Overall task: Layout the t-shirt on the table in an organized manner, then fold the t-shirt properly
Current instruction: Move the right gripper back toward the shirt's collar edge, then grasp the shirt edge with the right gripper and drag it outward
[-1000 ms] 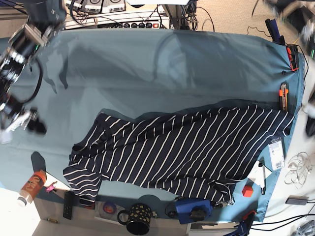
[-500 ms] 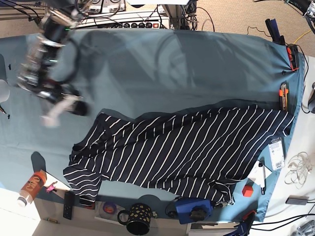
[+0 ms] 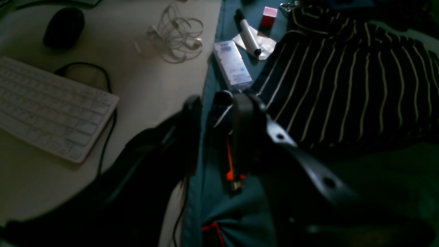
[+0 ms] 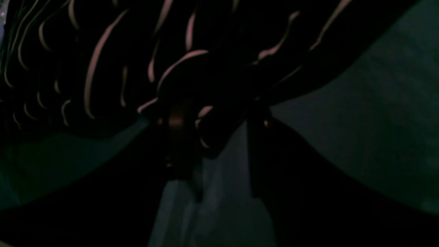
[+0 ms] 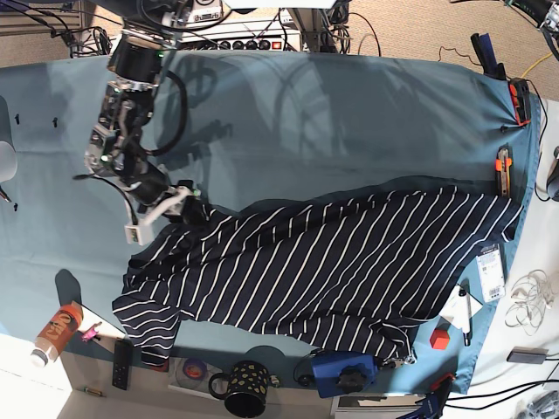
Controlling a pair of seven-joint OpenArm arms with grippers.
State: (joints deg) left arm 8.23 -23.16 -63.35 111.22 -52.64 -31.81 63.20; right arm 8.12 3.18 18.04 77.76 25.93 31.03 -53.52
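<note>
The t-shirt [image 5: 332, 262], dark navy with thin white stripes, lies spread and slanted across the near half of the teal table [image 5: 306, 113]. My right gripper [image 5: 181, 208] is down at the shirt's upper left corner. In the dim right wrist view the right gripper [image 4: 217, 137] is open, its jaws apart astride a raised fold of the t-shirt [image 4: 103, 51]. My left gripper [image 3: 219, 109] hangs open and empty over the table's right edge, beside the t-shirt [image 3: 343, 85] hem. The left arm is outside the base view.
An orange box cutter [image 3: 231, 171] lies under the left gripper. A keyboard [image 3: 51, 109], mouse [image 3: 63, 27] and earphones lie on the side desk. A marker [image 3: 248, 34], red cube [image 5: 439, 338], mug [image 5: 244, 388], blue device [image 5: 343, 371], remote [image 5: 122, 364] and can [image 5: 57, 332] line the table's edges.
The right arm swung from the table's far left in to the shirt's upper left corner and came down onto the fabric. The shirt has barely moved.
</note>
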